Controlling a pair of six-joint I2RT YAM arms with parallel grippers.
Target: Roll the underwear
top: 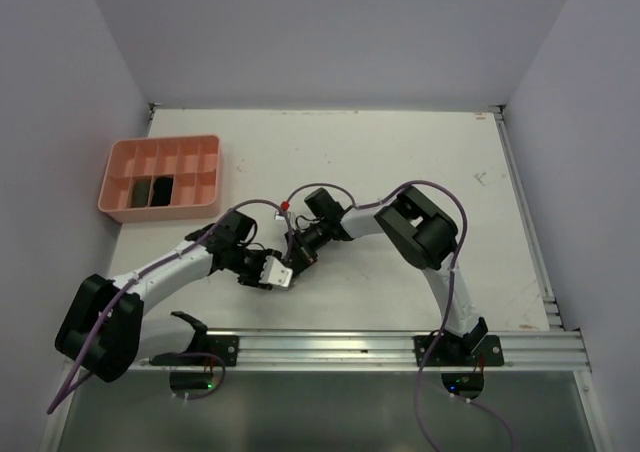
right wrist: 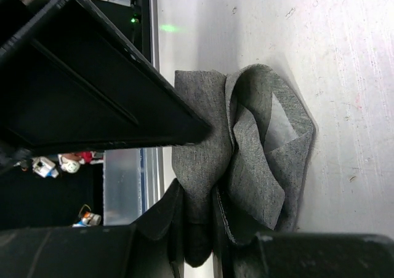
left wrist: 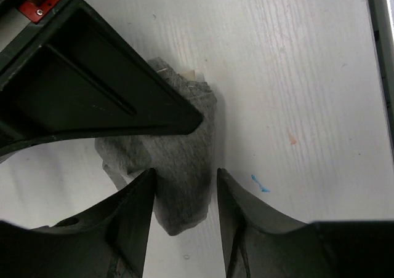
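Observation:
A grey underwear [left wrist: 181, 158] lies crumpled on the white table, partly folded over itself [right wrist: 265, 142]. My right gripper [right wrist: 197, 189] is shut on one bunched edge of it, cloth pinched between both fingers. My left gripper [left wrist: 184, 172] stands open astride the other end; its left finger touches the cloth and a thin gap shows at the right finger. In the top view both grippers meet near the table's front middle, left gripper [top: 268, 270] and right gripper [top: 298, 257], with the garment [top: 282, 275] mostly hidden between them. Two black rolled underwear [top: 148, 189] sit in the tray.
A pink compartment tray [top: 165, 144] stands at the far left of the table. A metal rail [top: 400, 347] runs along the near edge. White walls close in the left, back and right sides. A small blue mark [left wrist: 259, 183] is on the table beside the left fingers.

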